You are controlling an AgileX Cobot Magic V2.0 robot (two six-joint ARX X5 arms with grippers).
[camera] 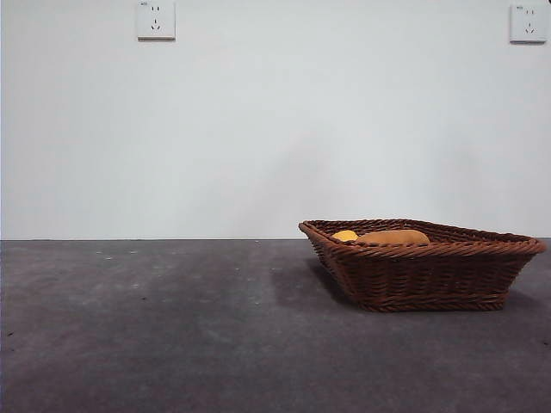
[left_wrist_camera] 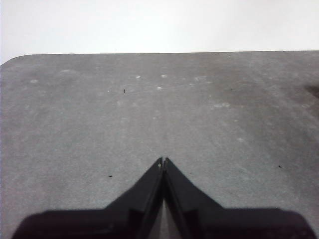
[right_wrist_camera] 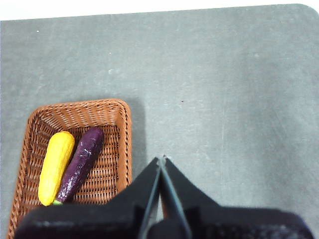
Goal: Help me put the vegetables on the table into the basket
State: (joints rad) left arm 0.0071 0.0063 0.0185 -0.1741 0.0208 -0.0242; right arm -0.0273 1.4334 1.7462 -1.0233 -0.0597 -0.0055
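From where I stand, the left stretch of the counter (camera: 155, 318) lies bare and grey, marked only by pale scuffs, with two wall sockets (camera: 156, 20) high on the white wall behind. The left tool (left_wrist_camera: 163, 162) hangs over that open stretch with its jaws pressed together, nothing between them and no vegetable anywhere near it.

Moving rightward, the basket (camera: 430, 275) sits on the counter at about four o'clock in the front view. Over its braided rim poke a yellow tip and a tan-orange rounded back (camera: 393, 237). From the right wrist camera the contents read more plainly: a long yellow vegetable (right_wrist_camera: 56, 167) lies inside, with a dark purple eggplant (right_wrist_camera: 80, 164) touching it alongside, both running lengthwise on the woven floor. Whether a third piece lies in the part of the basket hidden behind the arm, I cannot tell.

The right tool (right_wrist_camera: 162, 160) hovers over bare counter just beside the basket's near wall, at roughly three o'clock from the eggplant, jaws together and empty.

As I judge it, the task looks finished or very nearly so: no vegetable shows loose on the counter in any view, both arms are empty, and what can be seen is already in the basket.
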